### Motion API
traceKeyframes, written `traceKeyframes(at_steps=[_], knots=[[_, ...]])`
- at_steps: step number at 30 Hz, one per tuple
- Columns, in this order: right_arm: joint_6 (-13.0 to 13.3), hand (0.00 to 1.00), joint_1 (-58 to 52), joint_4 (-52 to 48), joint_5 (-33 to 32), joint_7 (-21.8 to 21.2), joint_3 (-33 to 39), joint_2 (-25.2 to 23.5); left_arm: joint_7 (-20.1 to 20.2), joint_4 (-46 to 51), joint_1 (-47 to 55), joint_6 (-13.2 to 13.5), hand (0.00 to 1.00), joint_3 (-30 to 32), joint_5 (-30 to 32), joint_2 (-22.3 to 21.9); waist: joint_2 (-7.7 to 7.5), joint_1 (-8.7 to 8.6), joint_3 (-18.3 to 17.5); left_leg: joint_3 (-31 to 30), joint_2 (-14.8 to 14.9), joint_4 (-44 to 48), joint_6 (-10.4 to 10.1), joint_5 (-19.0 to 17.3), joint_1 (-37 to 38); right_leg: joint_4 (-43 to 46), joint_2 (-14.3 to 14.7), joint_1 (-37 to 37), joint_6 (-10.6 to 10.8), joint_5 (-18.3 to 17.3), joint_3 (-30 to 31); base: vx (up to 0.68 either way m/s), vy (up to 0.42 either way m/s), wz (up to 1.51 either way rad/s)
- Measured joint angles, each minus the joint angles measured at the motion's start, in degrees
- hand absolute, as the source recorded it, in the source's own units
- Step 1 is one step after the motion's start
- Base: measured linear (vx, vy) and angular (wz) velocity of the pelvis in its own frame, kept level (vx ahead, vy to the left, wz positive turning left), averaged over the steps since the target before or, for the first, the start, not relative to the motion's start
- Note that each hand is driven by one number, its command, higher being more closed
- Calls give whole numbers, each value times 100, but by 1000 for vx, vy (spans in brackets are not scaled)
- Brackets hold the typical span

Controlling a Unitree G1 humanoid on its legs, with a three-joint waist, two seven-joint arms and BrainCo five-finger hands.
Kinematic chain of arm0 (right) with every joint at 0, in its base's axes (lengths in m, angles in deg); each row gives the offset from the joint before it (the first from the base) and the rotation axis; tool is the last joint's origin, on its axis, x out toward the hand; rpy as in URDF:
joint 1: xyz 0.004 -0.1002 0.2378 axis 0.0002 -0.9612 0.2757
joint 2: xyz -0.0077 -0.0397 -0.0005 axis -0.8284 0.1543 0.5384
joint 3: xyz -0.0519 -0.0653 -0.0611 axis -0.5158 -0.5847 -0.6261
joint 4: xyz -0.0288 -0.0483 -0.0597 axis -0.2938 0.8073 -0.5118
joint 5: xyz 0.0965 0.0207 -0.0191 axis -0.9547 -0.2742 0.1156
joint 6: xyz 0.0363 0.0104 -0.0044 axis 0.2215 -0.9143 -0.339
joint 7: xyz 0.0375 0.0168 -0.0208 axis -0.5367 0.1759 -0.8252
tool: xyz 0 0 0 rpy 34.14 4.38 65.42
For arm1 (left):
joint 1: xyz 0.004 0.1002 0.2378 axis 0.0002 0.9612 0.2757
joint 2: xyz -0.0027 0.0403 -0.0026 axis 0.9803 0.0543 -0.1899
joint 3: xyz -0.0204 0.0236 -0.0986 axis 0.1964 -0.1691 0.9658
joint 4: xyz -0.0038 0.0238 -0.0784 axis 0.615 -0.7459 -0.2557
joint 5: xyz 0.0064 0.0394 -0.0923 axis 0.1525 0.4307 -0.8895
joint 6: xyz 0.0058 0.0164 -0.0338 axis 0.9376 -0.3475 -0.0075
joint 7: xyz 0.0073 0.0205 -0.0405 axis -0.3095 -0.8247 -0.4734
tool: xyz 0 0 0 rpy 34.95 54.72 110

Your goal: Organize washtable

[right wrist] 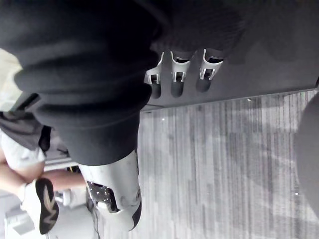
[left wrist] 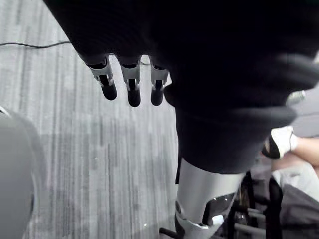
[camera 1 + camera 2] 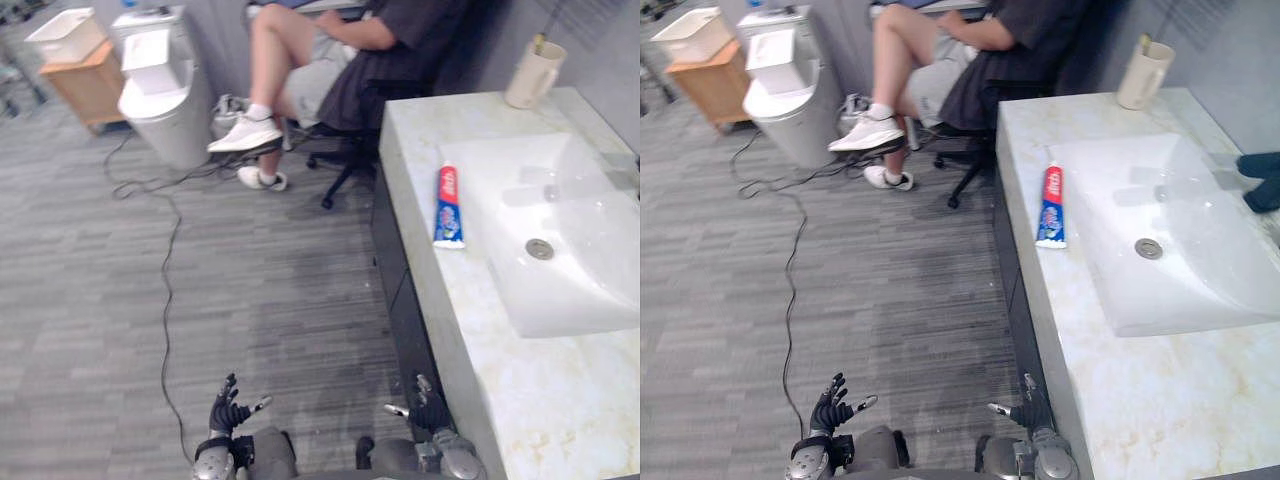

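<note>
A red, white and blue toothpaste tube [image 3: 447,207] lies on the marble washtable [image 3: 520,400], just left of the white sink basin [image 3: 590,290]. A cream cup [image 3: 533,73] with something standing in it sits at the table's far corner. My left hand [image 3: 228,411] hangs low over the floor, fingers straight and holding nothing. My right hand [image 3: 428,410] hangs beside the table's dark front edge, fingers relaxed and empty; its fingers [image 1: 172,79] point toward the dark cabinet side. Both hands are well short of the tube.
A person sits on an office chair [image 3: 345,140] at the table's far end, legs crossed. A white toilet [image 3: 165,95] and a wooden stand with a white bin [image 3: 70,35] stand at the far left. A dark object [image 3: 1262,178] lies right of the basin.
</note>
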Motion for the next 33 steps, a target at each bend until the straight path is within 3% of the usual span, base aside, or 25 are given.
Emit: traceKeyframes(at_steps=[3,4,5,6,7,8,10,11,14,15,16,17,18,20,22,24,26,30,31,33], knots=[[-37,0,-36,-48,39,-12,19,81,-31,71,-6,11,0,-71,-6,-51,-29,222,-26,-966,-524,-1331,-225,171,-416,-49,-162,304,241,-261,782,446,284,-146],[-64,0,-49,-32,57,-16,24,104,-47,73,17,12,0,-82,-8,-92,13,245,-86,-1241,-502,-1954,-353,339,-423,-35,-151,396,371,-355,1060,463,355,-160],[-71,0,-66,-29,68,-22,25,117,-51,76,46,15,0,-109,-7,-108,66,267,-146,-1308,-430,-2157,-308,557,-428,-30,-115,461,457,-420,1209,422,353,-156],[-92,0,-75,44,74,-21,33,102,-53,52,100,11,0,-135,-6,-92,16,296,-257,-1214,-388,-1963,-276,1063,-402,-2,-150,490,549,-524,1400,357,317,-142],[-103,0,-65,147,78,-20,25,-37,-53,51,121,6,0,-158,-5,-53,-151,292,-413,-988,-434,-1736,-167,950,-403,99,-300,424,665,-588,1522,511,451,-146],[-96,0,-152,154,78,-17,26,-165,-53,71,29,7,0,-166,-4,75,-385,183,-561,-608,-449,-1603,6,716,-353,433,-483,178,856,-476,1447,530,468,-143],[-117,0,-170,202,78,-21,30,-178,-54,105,-124,6,0,-172,-4,167,-549,212,-585,-108,-438,-1693,179,550,23,1108,-695,-180,1263,-256,1093,421,379,-140],[-124,0,-96,319,76,-29,39,-179,-55,107,-196,6,0,-188,-5,192,-573,192,-583,309,-438,-1925,265,481,472,1659,-961,-485,1370,-233,395,245,259,-148],[-101,0,350,779,79,-30,31,-171,-57,32,-277,20,0,-183,-8,318,-377,42,-537,1228,-407,-2680,274,481,1398,1840,-1236,-991,1217,-333,-1941,216,308,-155],[-102,0,425,870,80,-30,31,-169,-54,-11,-291,23,0,-184,-8,364,-375,30,-537,1339,-407,-2723,277,482,1459,1746,-1223,-1036,1182,-312,-2165,120,190,-128],[-108,0,544,1049,82,-30,34,-168,-48,-190,-354,7,0,-188,-8,488,-375,20,-534,1534,-417,-2728,286,477,1531,1400,-1114,-1088,1047,-233,-2591,77,68,-82],[-109,0,587,1112,86,-29,39,-166,-36,-311,-393,-1,0,-188,-5,537,-376,4,-534,1564,-426,-2679,292,473,1538,1119,-1016,-1087,873,-129,-2651,114,14,-78],[-109,0,598,1150,87,-28,88,-155,-21,-464,-442,-15,0,-184,-3,575,-395,-39,-539,1597,-492,-2533,312,452,1550,609,-822,-1055,661,159,-2534,157,-28,-36],[-109,0,530,1197,93,-29,185,-37,2,-517,-420,-12,0,-170,6,517,-252,-102,-462,1586,-360,-2040,250,314,1545,389,-694,-865,620,289,-2392,127,-26,-33],[-157,0,432,1112,62,-101,248,162,7,-455,-345,-14,0,-106,4,302,-4,-39,-276,1250,168,-292,166,266,1097,221,-440,-541,568,240,-2087,89,-10,-70],[-253,0,390,1069,23,-265,220,232,18,-450,-192,-20,0,-120,4,189,93,150,-240,662,374,670,204,245,686,227,-213,-445,456,207,-1650,118,57,-127],[-242,0,388,1081,21,-224,433,165,16,-458,-175,-27,0,-122,2,98,40,190,-216,34,234,148,64,-6,604,253,-174,-462,512,259,-1281,149,82,-116],[-208,0,432,1249,24,27,748,122,11,-458,-186,-18,0,-127,0,14,35,191,-240,-1538,-69,-1620,-104,60,695,304,-172,-570,679,213,-518,97,193,-103],[-206,0,475,1364,32,79,847,201,7,-512,-174,-17,0,-143,1,8,159,194,-291,-1832,-58,-2036,-434,269,769,440,-116,-672,827,139,-234,100,316,-120],[-222,0,505,1478,55,123,938,189,7,-608,-155,-23,0,-162,6,81,63,163,-378,-1491,-194,-2037,-333,232,914,375,-296,-622,1001,154,64,145,340,-86]])
